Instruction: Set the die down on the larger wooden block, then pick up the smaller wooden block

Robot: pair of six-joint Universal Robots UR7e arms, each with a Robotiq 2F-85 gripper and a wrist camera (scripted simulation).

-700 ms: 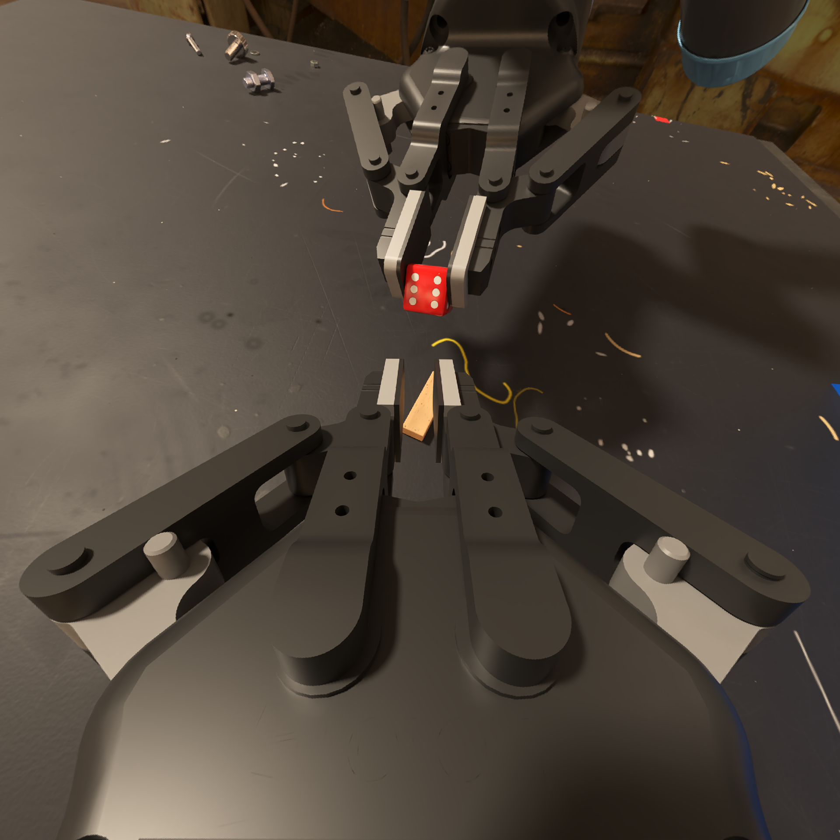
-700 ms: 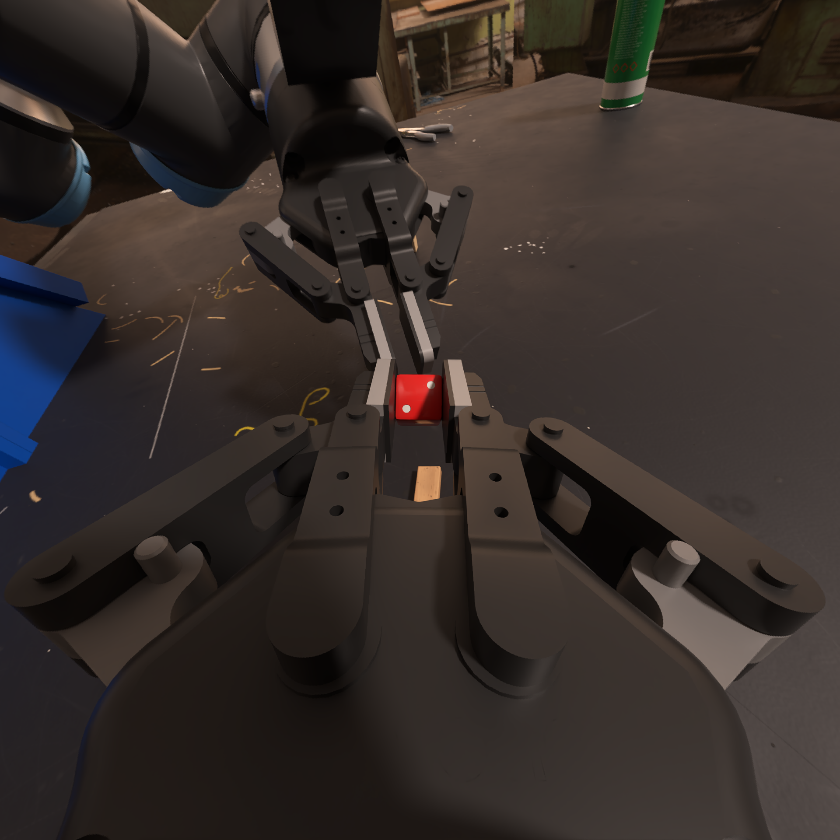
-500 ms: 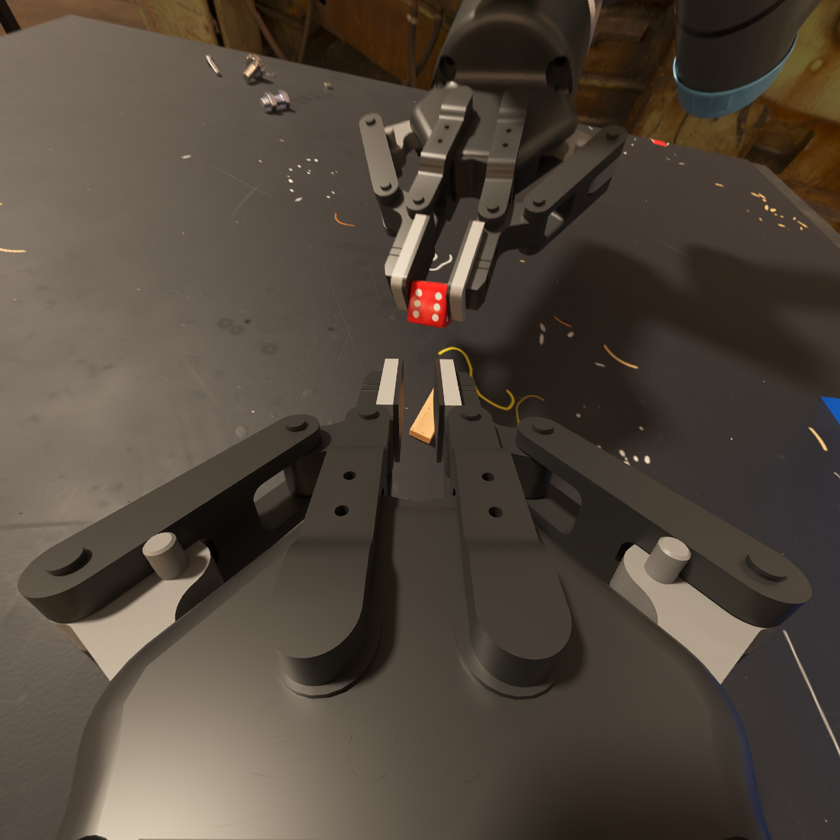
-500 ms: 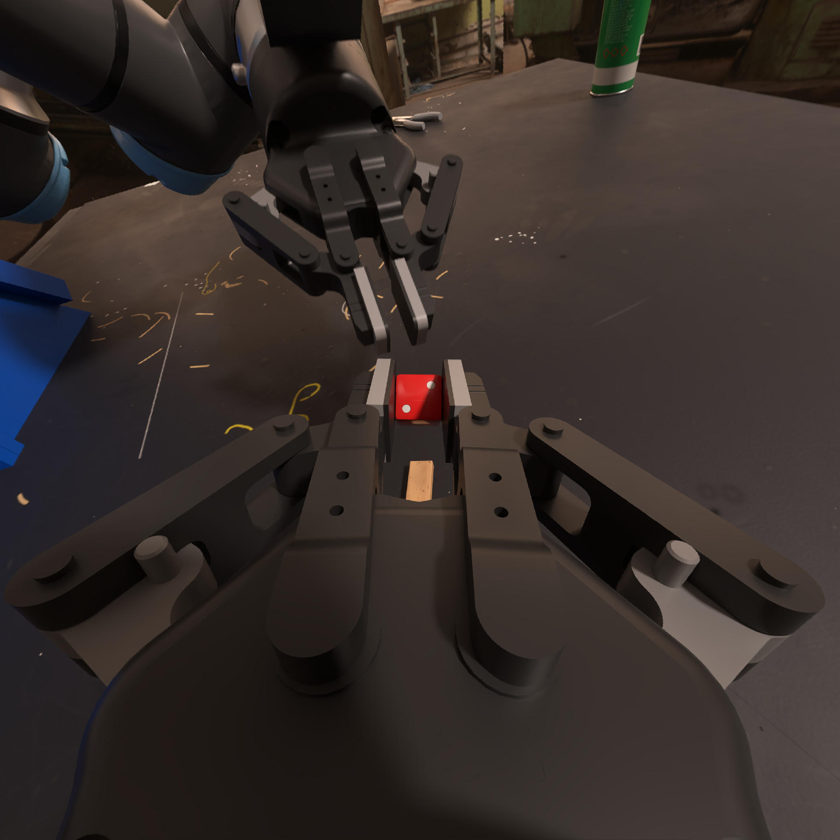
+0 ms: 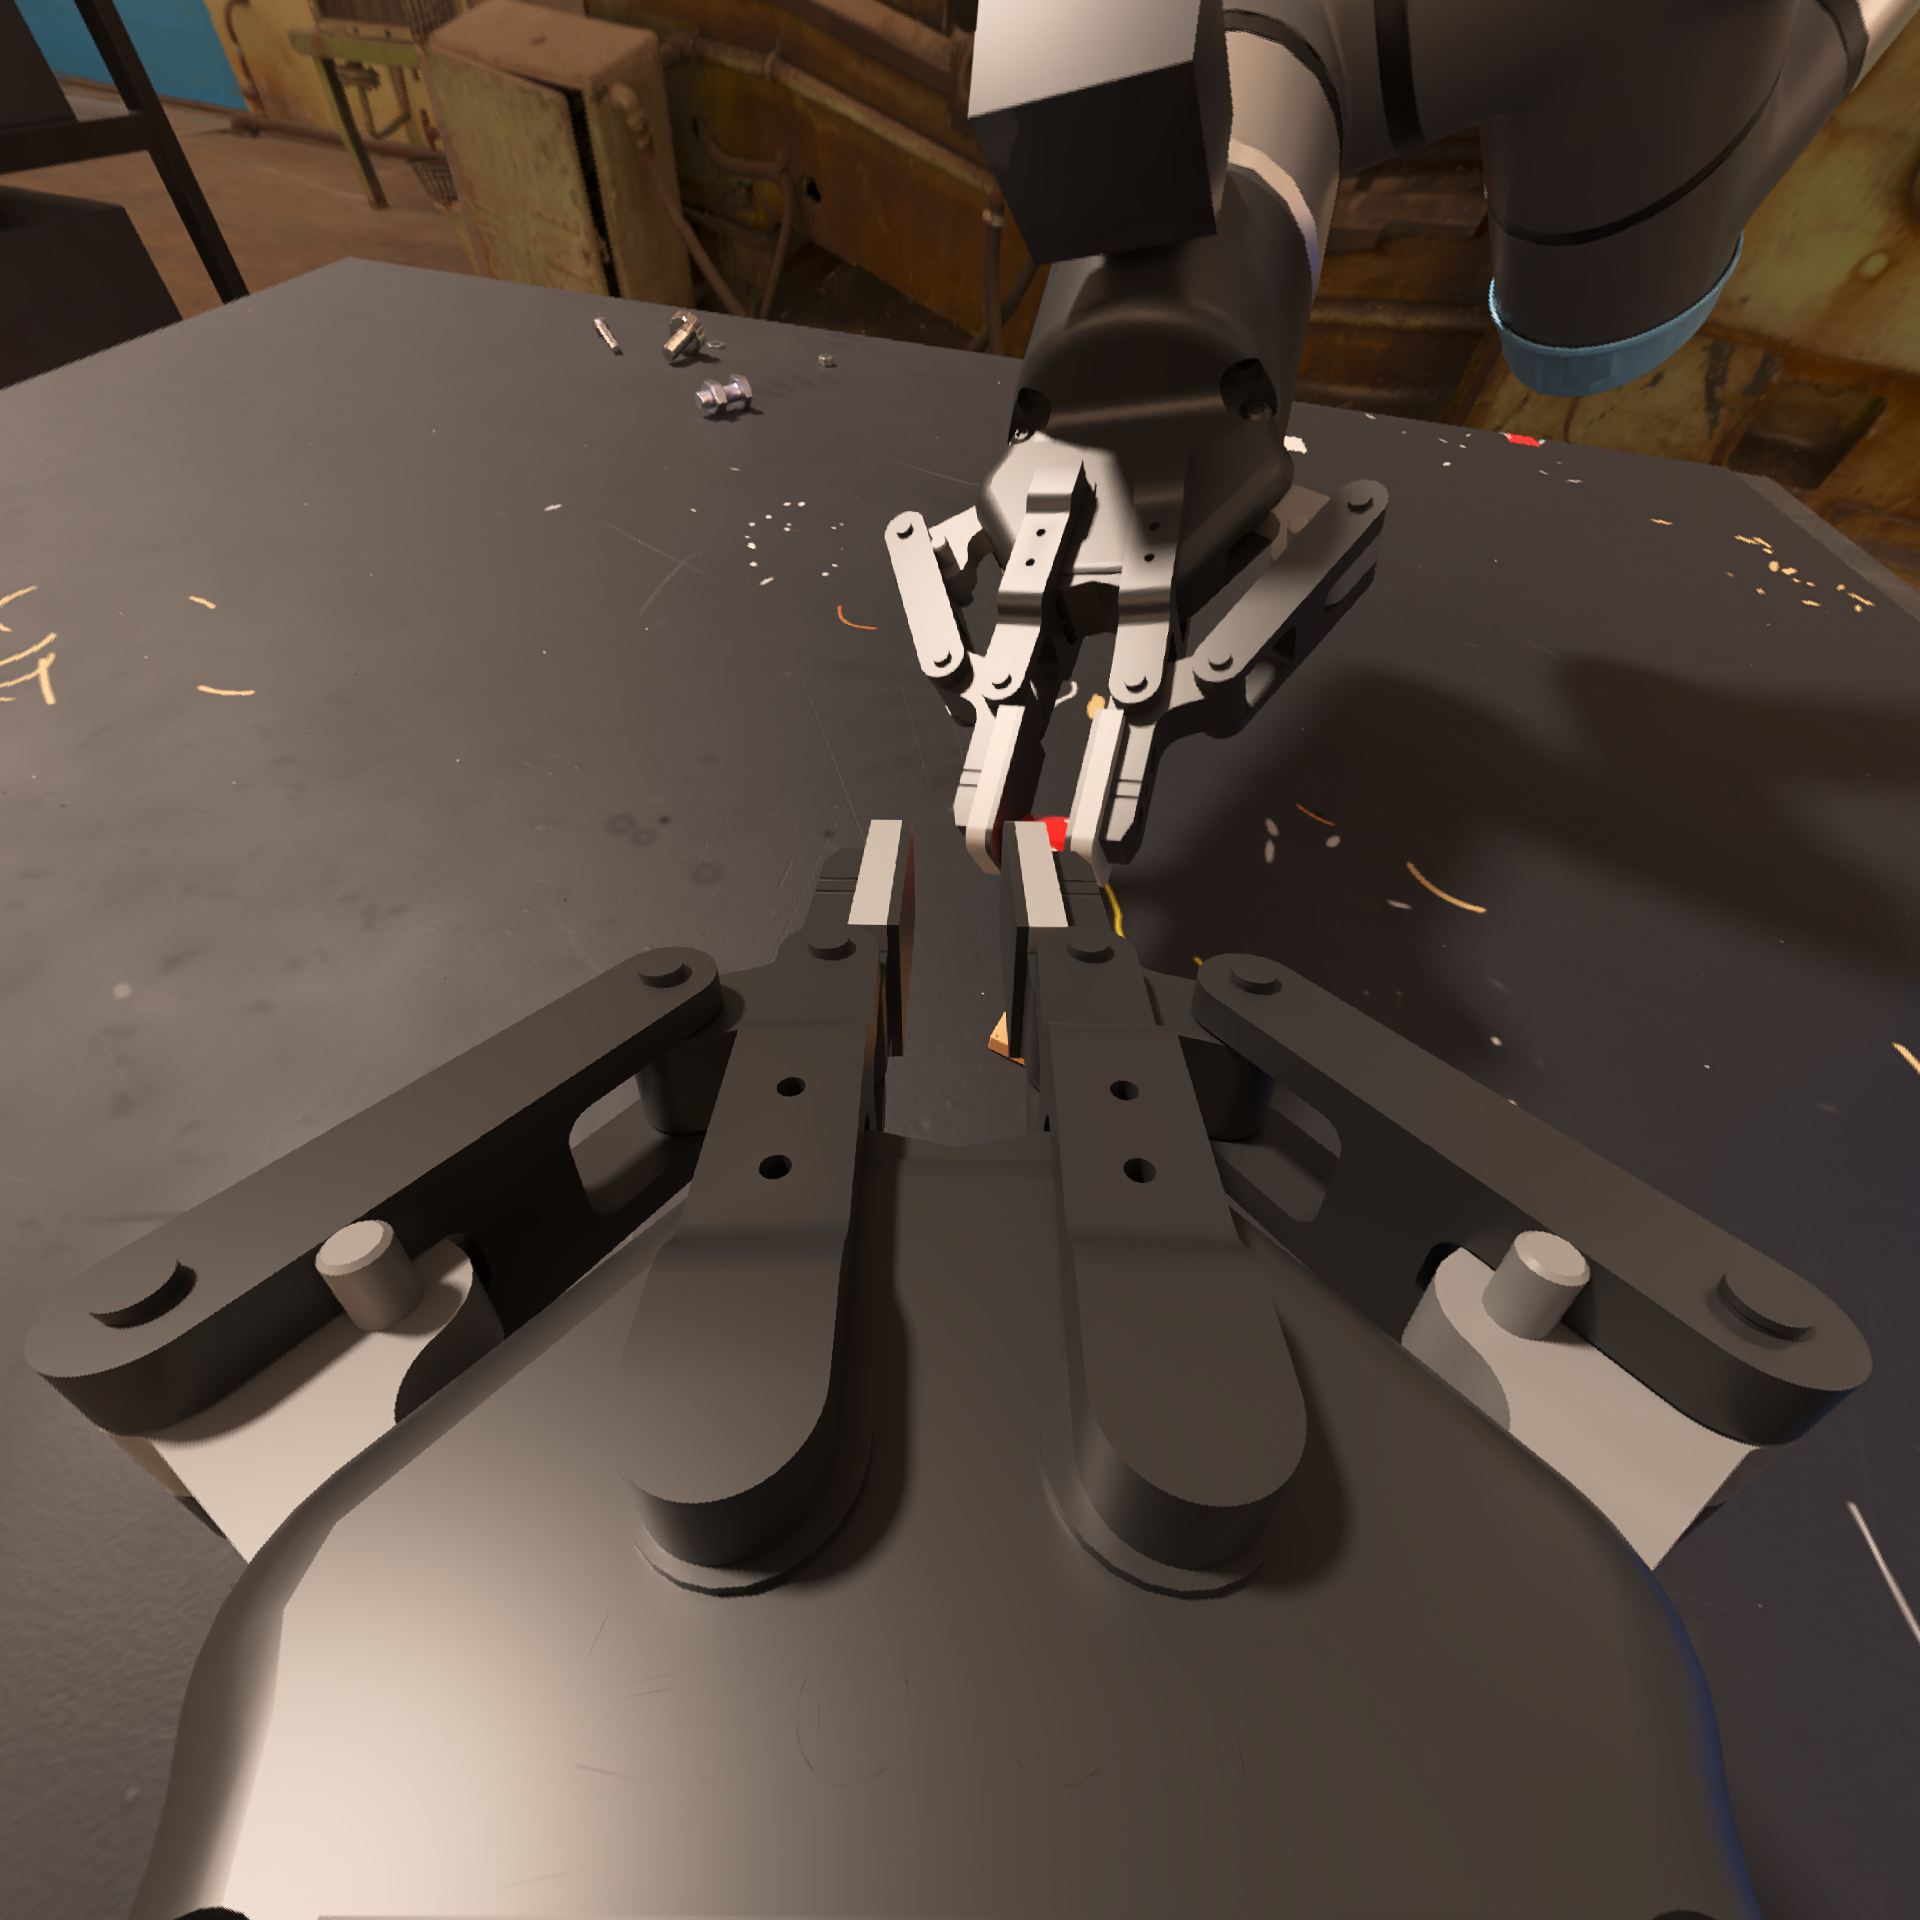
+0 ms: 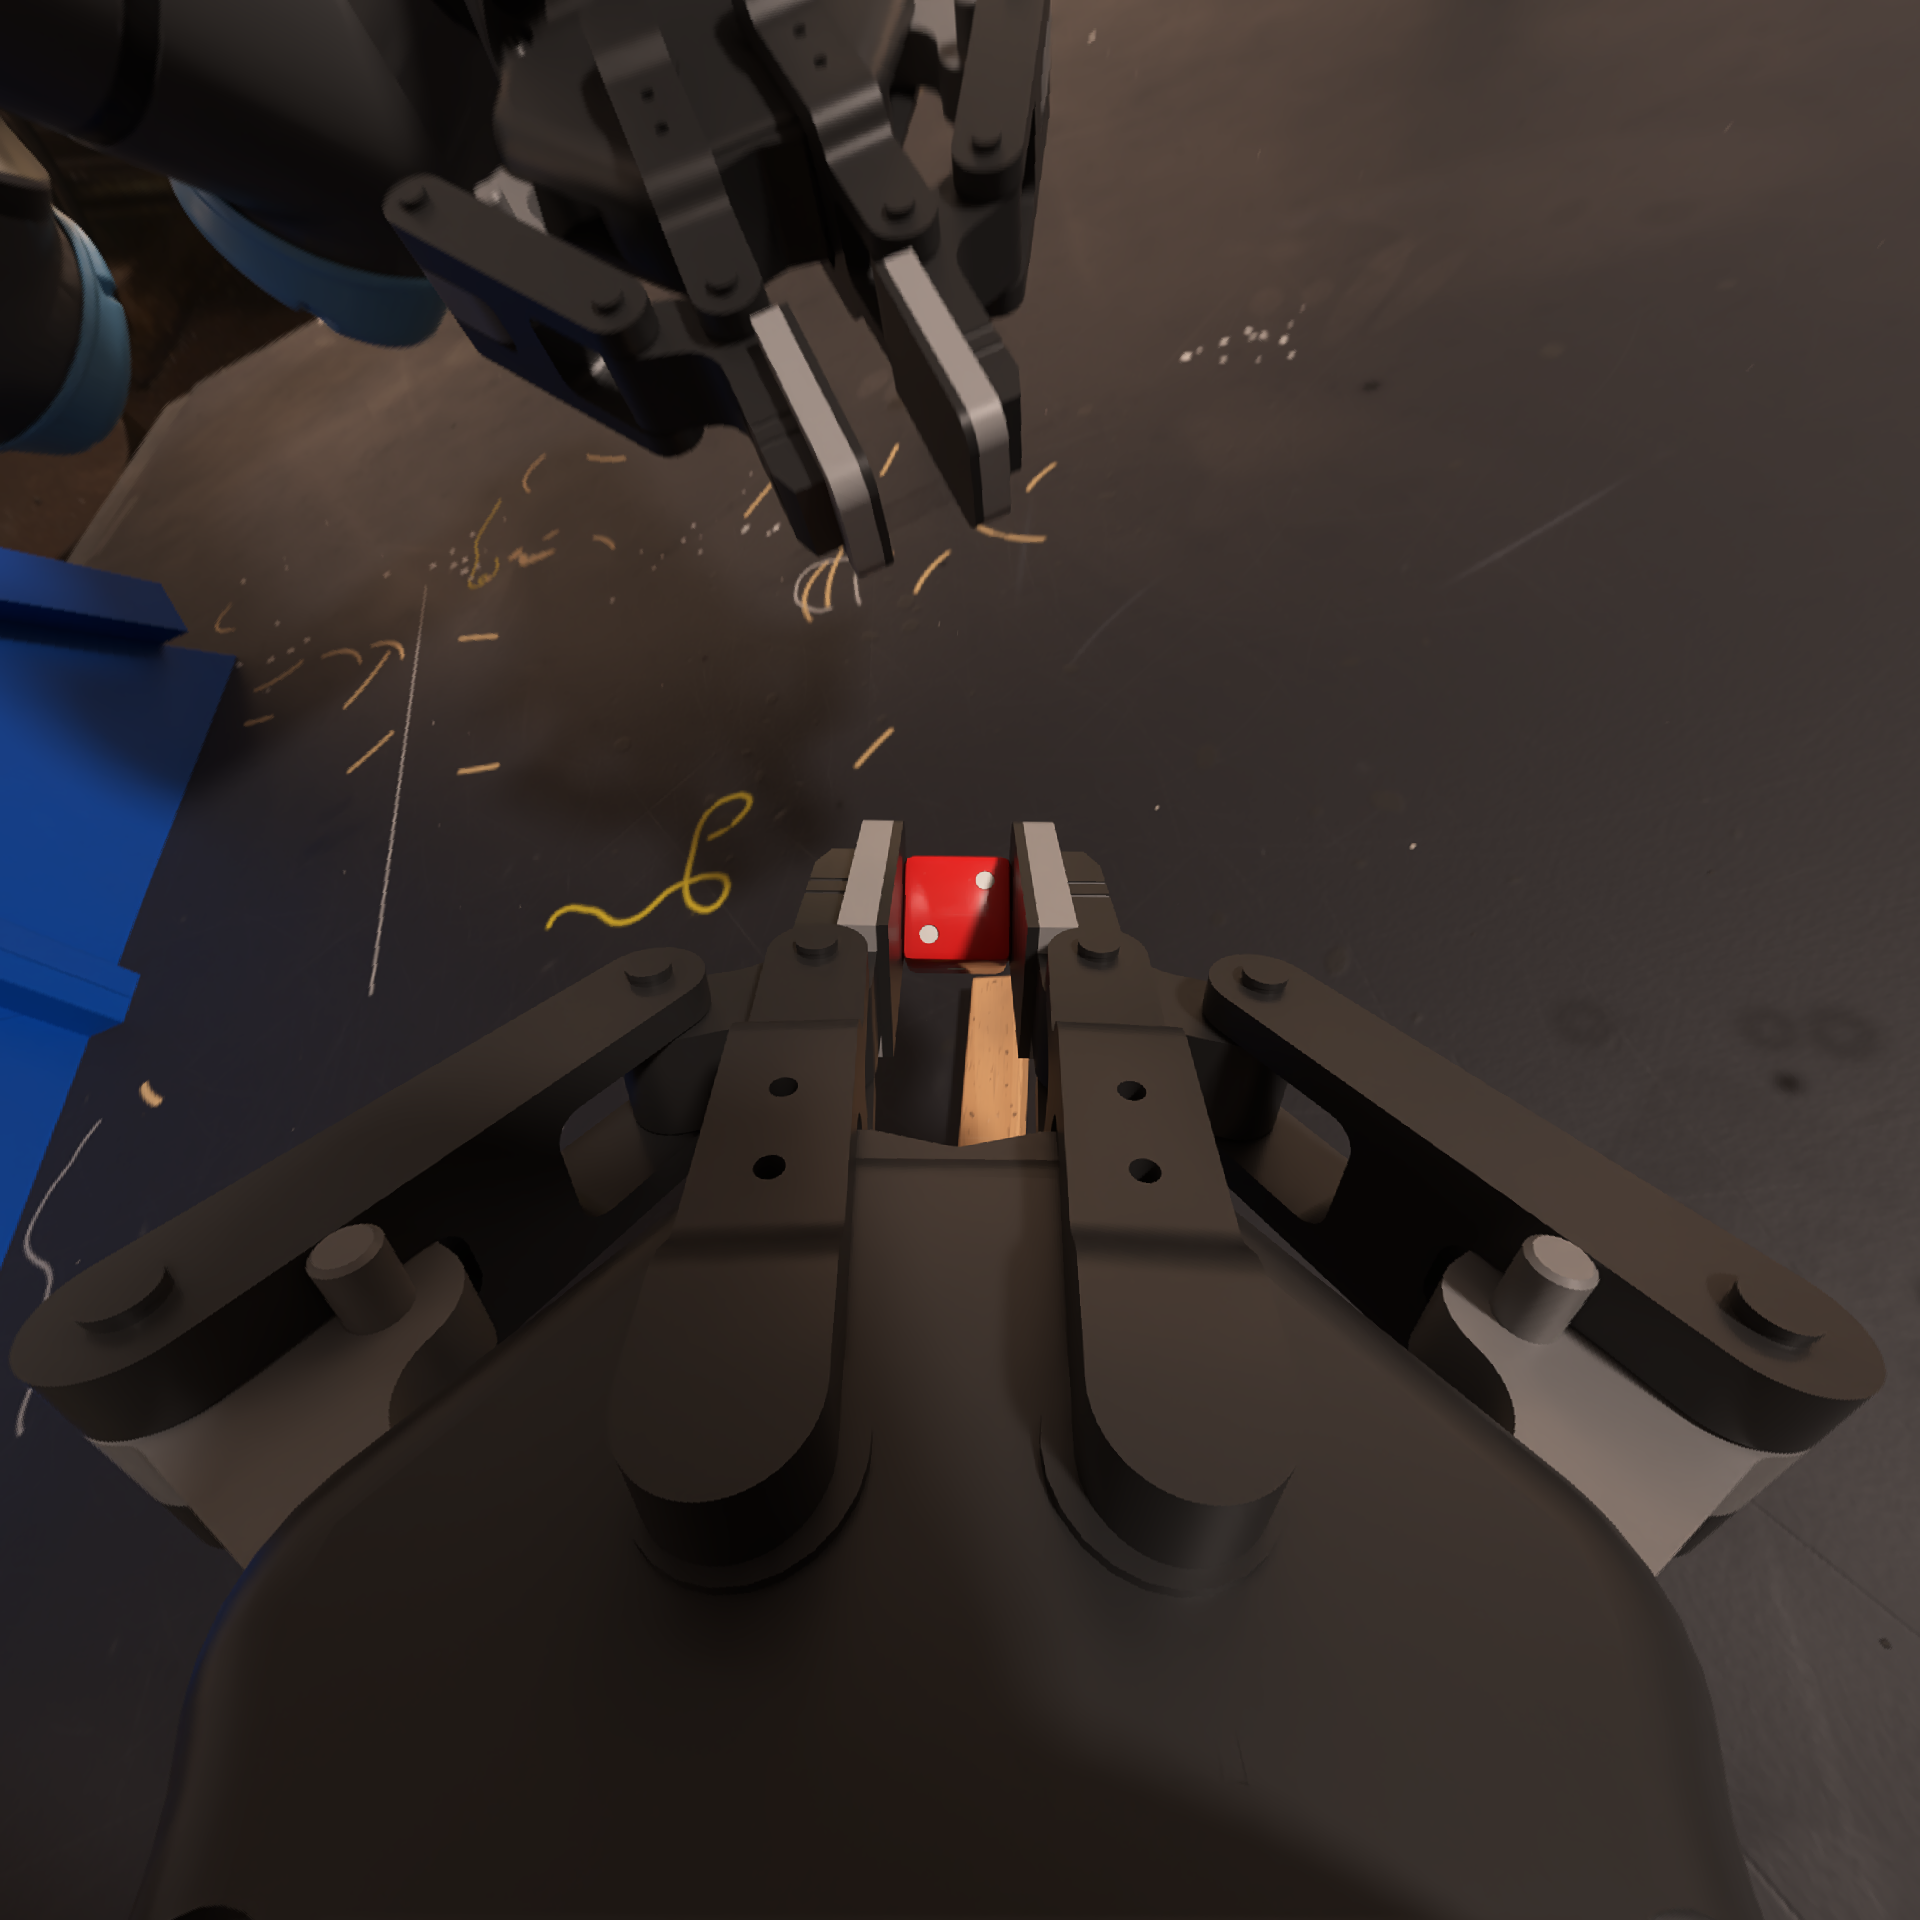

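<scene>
My right gripper is shut on the red die and holds it just above a light wooden block on the dark table. Only a strip of that block shows between the fingers, so I cannot tell its size. In the left wrist view the right gripper points down at the table, with a sliver of the die showing. My left gripper has a narrow gap with nothing in it; a wooden corner shows below it. It hangs above the table in the right wrist view.
Metal bolts lie near the table's far edge. A blue box stands at the left, with a yellow wire and wood shavings on the table beside the die.
The right gripper has tilted down and lowered the die toward the wooden block. The left gripper has risen and drawn back, and its view now reaches past the table's far edge.
</scene>
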